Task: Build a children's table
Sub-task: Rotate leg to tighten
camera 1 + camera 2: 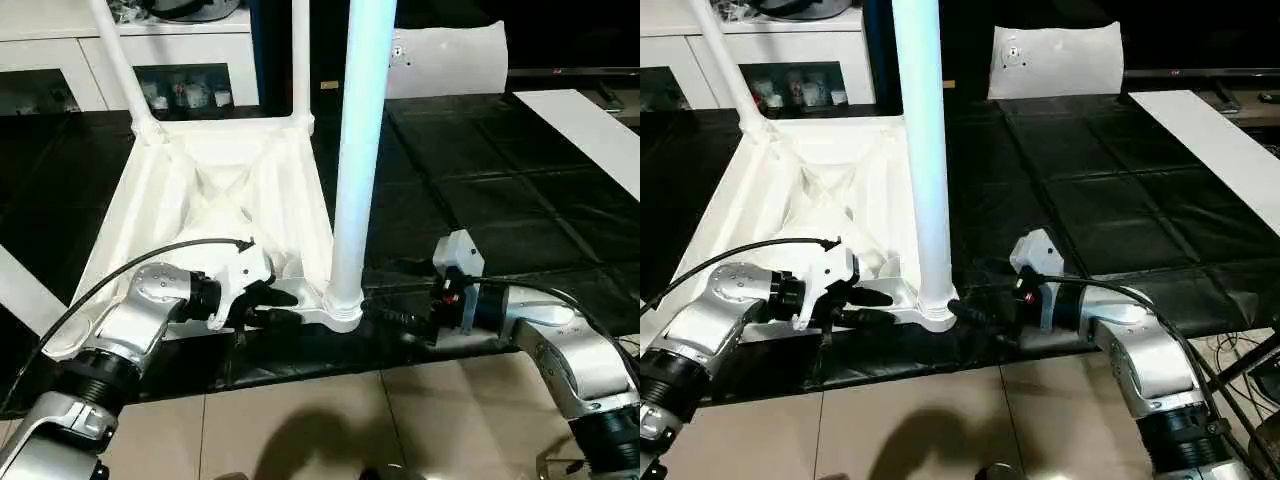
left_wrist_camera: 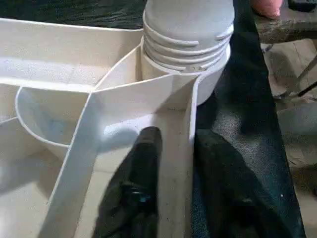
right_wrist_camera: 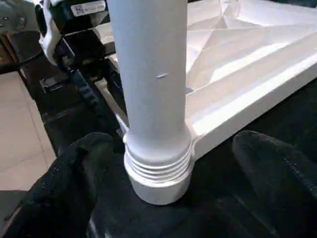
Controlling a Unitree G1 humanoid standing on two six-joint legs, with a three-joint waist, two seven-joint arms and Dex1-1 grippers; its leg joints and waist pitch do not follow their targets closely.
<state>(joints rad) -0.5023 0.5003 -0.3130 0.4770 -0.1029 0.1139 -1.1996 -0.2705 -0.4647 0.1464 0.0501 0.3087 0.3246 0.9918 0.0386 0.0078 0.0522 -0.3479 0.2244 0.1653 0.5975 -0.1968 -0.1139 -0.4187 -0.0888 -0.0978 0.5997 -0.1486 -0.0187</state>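
The white table top [image 1: 215, 190] lies upside down on the black mat [image 1: 480, 200], ribbed underside up. Two legs stand in its far corner sockets, and a third leg [image 1: 360, 150] stands upright in the near corner socket [image 1: 343, 305], closest to the robot's right side.

The left hand [image 1: 268, 300] reaches in from the left along the near edge of the table top, just beside that socket. In the left wrist view its two black fingers [image 2: 141, 183] straddle the thin edge wall [image 2: 185, 148] of the top, one inside and one outside, clenched on it or nearly so.

The right hand [image 3: 163, 198] is held above the mat on the other side of the same leg, fingers spread wide, one on each side of the leg's threaded base [image 3: 157, 168], not touching it.

A flat white panel [image 1: 1055, 60] and a long white strip [image 1: 1210, 140] lie farther off on the mat.
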